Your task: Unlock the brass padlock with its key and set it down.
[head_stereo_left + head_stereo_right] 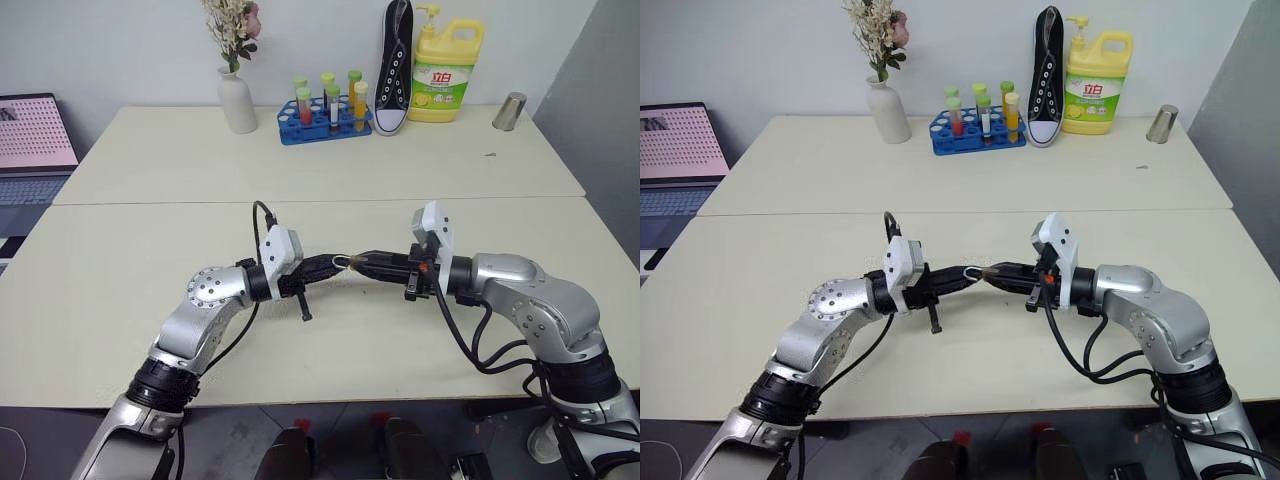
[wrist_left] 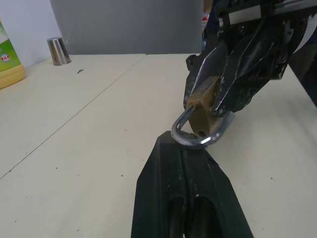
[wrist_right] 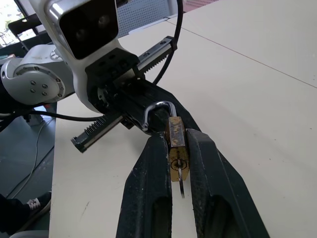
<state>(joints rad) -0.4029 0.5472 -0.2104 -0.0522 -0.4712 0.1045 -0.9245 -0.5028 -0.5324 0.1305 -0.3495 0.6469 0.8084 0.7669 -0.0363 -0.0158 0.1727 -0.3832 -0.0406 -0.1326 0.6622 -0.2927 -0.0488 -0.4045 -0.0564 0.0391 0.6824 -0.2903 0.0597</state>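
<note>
Fingers (image 3: 148,188) of right gripper (image 3: 176,144) pinch brass padlock (image 3: 177,144) – left gripper (image 2: 185,148) pressed together, midair over table (image 1: 150,240).

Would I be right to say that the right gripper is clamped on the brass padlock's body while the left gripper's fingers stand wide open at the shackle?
Not quite. The right gripper does clamp the brass padlock by its body, but the left gripper is shut, its fingers pressed together with their tips at the shackle, as the left wrist view shows.

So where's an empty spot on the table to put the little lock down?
The near table is bare around both grippers, right under the brass padlock. The far table's back edge is crowded: vase, tube rack, shoe, soap jug, metal cup.
</note>
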